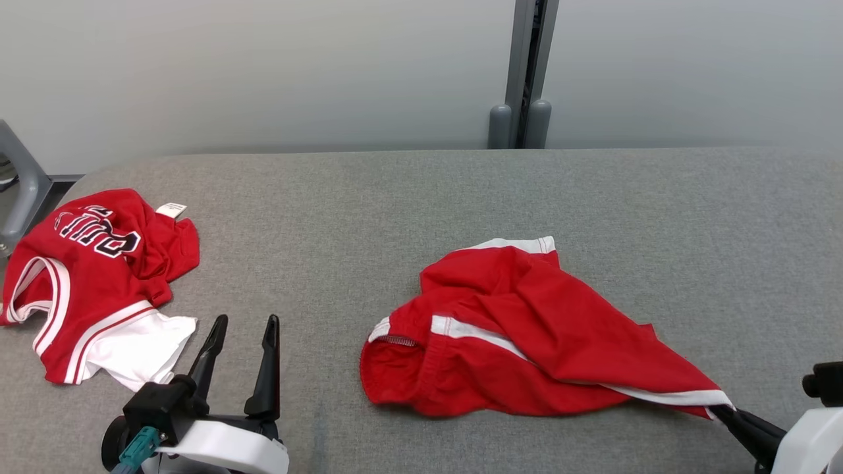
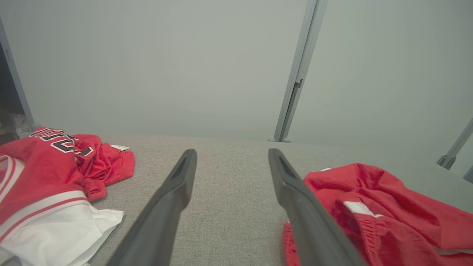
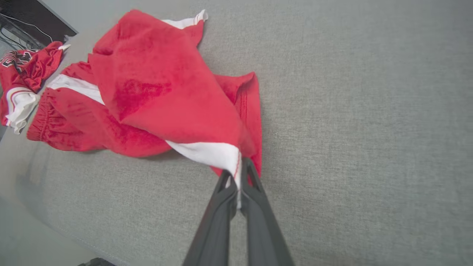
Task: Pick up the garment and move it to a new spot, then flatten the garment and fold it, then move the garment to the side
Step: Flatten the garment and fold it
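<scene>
The garment [image 1: 520,329], red shorts with white side stripes, lies crumpled on the grey table, its elastic waistband toward the left. My right gripper [image 1: 721,412] is shut on its white-trimmed hem corner at the lower right, pulling that corner into a point. In the right wrist view the two fingers [image 3: 221,199] pinch the white trim of the garment [image 3: 155,96]. My left gripper [image 1: 245,324] stands open at the lower left, empty, well apart from the shorts. Seen from the left wrist, its fingers [image 2: 177,184] point across bare table, the garment [image 2: 388,207] to their right.
A second piece of clothing, a red and white jersey [image 1: 92,283] with dark lettering, lies bunched at the table's left edge [image 2: 48,184]. A grey upright post [image 1: 523,79] stands behind the table [image 1: 461,191]. A grey frame part [image 1: 20,184] is at far left.
</scene>
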